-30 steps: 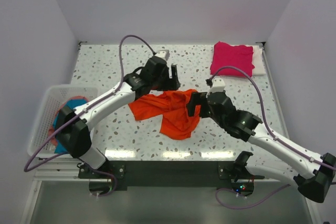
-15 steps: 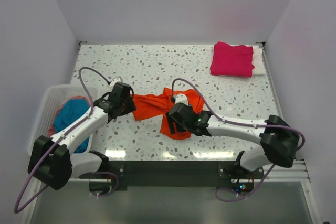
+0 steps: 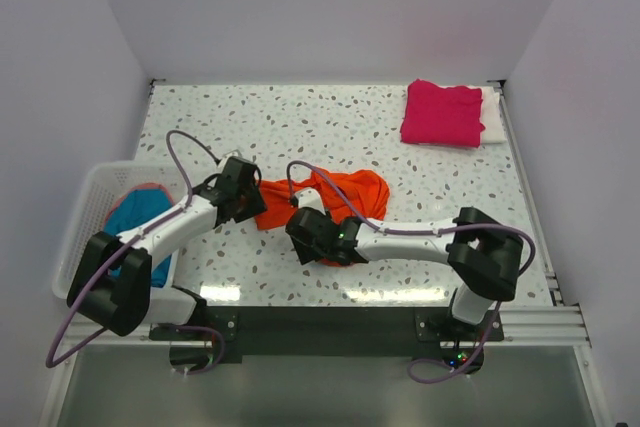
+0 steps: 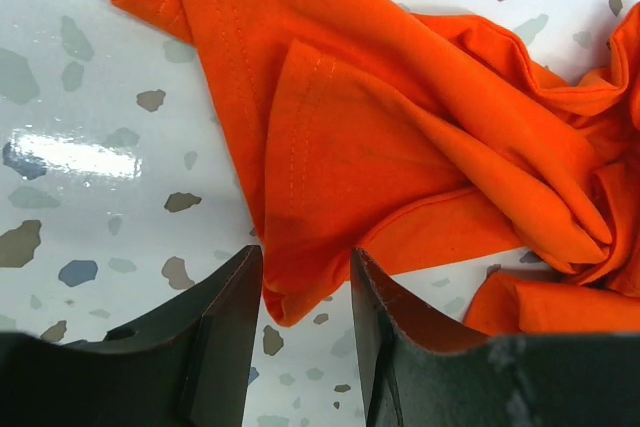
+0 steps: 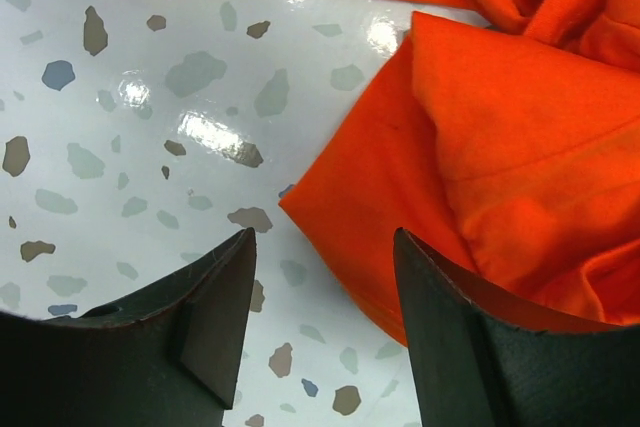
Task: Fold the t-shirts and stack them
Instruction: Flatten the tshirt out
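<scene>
The bright orange t-shirt [image 3: 340, 197] lies crumpled on the middle of the table. My left gripper [image 3: 245, 199] is at its left edge. In the left wrist view the gripper [image 4: 304, 259] is open, with a folded corner of the orange t-shirt [image 4: 400, 147] between the jaws. My right gripper [image 3: 305, 232] is at the shirt's near-left edge. In the right wrist view it [image 5: 322, 242] is open, with a corner of the orange t-shirt [image 5: 500, 147] reaching between the jaws. The magenta t-shirt [image 3: 442, 112] lies folded at the back right on the white t-shirt [image 3: 492, 117]. The teal t-shirt [image 3: 135, 222] is in the basket.
The white slatted basket [image 3: 85, 197] stands on the table at its left edge beside the left arm. The speckled table [image 3: 250, 127] has walls at the back and on both sides. The right arm stretches across the near part of the table.
Both grippers have come down toward the near left. The left moved from behind the orange shirt to its left edge. The right moved left along the shirt's near edge.
</scene>
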`<state>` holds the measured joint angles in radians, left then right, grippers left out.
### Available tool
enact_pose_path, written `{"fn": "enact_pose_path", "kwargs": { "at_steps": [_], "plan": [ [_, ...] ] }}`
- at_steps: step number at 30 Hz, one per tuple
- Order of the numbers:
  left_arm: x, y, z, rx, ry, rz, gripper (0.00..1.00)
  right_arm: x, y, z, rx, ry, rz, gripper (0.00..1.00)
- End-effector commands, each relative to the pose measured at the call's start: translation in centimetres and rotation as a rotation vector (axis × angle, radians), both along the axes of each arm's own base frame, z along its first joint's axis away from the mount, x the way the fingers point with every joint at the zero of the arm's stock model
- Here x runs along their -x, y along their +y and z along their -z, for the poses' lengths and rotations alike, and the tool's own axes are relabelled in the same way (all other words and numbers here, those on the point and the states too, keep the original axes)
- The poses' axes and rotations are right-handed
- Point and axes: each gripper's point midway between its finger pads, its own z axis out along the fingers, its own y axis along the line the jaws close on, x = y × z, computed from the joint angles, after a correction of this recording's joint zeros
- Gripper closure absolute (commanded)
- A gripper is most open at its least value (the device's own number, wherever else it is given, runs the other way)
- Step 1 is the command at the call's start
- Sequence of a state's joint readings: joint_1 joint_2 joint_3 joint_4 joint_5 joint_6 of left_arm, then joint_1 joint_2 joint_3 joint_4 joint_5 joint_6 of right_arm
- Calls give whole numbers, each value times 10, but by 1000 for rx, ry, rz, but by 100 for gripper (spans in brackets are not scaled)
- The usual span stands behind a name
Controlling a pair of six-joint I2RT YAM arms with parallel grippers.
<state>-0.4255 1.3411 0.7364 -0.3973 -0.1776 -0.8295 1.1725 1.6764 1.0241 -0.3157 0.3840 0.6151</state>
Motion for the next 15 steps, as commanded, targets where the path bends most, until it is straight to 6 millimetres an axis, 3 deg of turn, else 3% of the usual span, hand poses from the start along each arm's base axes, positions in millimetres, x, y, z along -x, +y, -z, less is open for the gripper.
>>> {"fn": "enact_pose_path", "kwargs": {
  "at_steps": [1, 7, 15],
  "plan": [
    [-7, -9, -3, 52, -36, 15, 55, -12, 22, -13, -58, -51, 36, 40],
    [2, -10, 8, 49, -4, 59, 59, -13, 26, -4, -42, -39, 38, 43],
    [9, -10, 6, 55, -11, 94, 60, -11, 27, 6, -26, -23, 38, 47]
  ]
}}
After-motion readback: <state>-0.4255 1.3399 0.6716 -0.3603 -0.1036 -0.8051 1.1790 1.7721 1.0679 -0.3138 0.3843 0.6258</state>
